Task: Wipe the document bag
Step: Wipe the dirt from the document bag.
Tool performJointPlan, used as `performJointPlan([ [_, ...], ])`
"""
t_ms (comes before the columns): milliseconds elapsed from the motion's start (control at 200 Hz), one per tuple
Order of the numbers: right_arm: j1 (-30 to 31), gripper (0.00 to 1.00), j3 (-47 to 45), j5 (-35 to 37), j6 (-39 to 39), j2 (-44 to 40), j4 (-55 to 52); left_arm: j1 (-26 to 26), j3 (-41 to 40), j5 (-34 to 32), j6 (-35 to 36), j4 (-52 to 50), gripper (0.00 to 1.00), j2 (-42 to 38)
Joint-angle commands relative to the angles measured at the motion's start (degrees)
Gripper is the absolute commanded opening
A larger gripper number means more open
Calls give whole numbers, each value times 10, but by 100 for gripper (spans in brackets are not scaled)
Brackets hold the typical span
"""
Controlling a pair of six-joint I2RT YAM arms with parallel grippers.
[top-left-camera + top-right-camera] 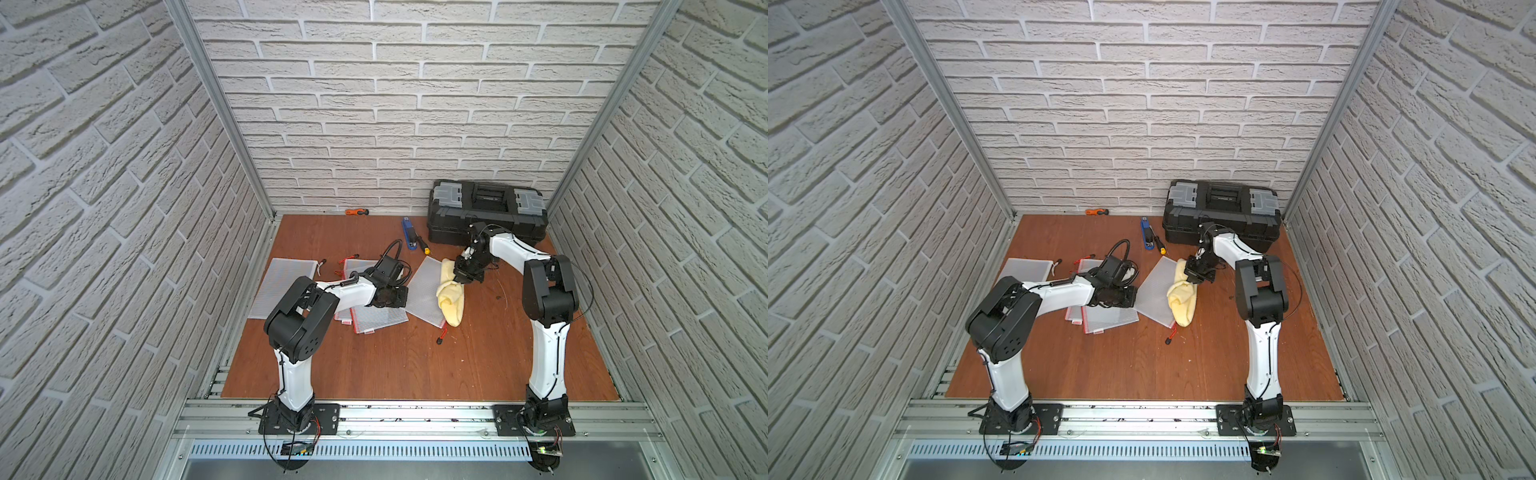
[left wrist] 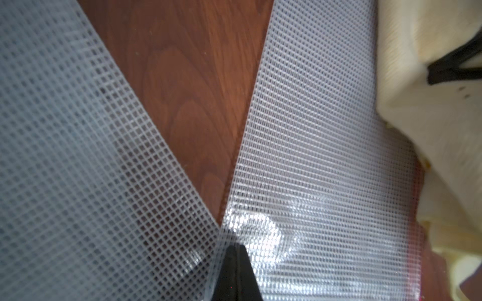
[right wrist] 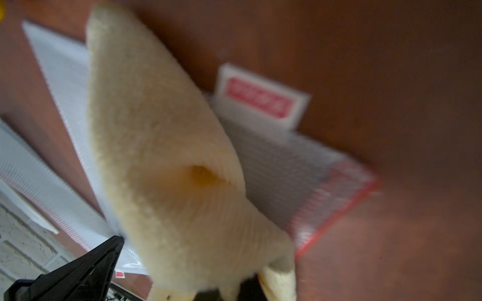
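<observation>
The document bag [image 1: 424, 291] [image 1: 1154, 291] is a translucent mesh pouch with a red zipper edge, lying flat mid-table. My left gripper [image 1: 400, 297] [image 1: 1133, 297] is shut, and its tips [image 2: 236, 251] rest on the bag's near-left corner [image 2: 313, 156]. A pale yellow cloth [image 1: 451, 297] [image 1: 1183, 301] lies along the bag's right side. My right gripper [image 1: 463, 279] [image 1: 1199, 277] is shut on the cloth's upper part. In the right wrist view the cloth [image 3: 161, 143] covers my jaws and drapes over the bag [image 3: 281, 161].
Another mesh bag [image 1: 286, 286] lies at the left, and a pile of red-edged ones [image 1: 374, 318] sits under my left arm. A black toolbox [image 1: 486, 212], a blue stapler [image 1: 409, 232], a screwdriver [image 1: 422, 245] and an orange tool [image 1: 356, 212] lie along the back.
</observation>
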Motion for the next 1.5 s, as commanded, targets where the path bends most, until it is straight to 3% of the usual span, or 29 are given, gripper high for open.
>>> performJointPlan([
  [0,-29,2,-24,34,-29,-49,-36,-1,-12,-5,4,-53,0,2],
  [110,-17,2,-39,-6,-27,-58,-19,-1,-10,-2,5,-52,0,5],
  [225,47,2,-23,-3,-12,-56,-3,-1,-6,-2,7,-58,0,7],
  [380,145,2,57,-17,11,-7,-2,-2,-7,-3,7,-61,0,3],
  [475,171,2,103,-33,13,40,-7,-3,-9,-5,7,-62,0,4],
  [680,138,2,109,-12,12,59,-25,-3,-8,-4,6,-62,0,9],
  [960,-6,2,-23,-1,-25,-41,-15,-4,2,2,10,-62,0,17],
  [1090,-40,2,-61,9,-46,-77,-22,-5,3,3,11,-63,0,15],
  [1250,-8,2,-77,-22,-32,-88,3,-7,6,3,12,-66,0,17],
  [1495,145,2,-20,-43,28,-15,46,-12,10,-2,10,-69,0,18],
])
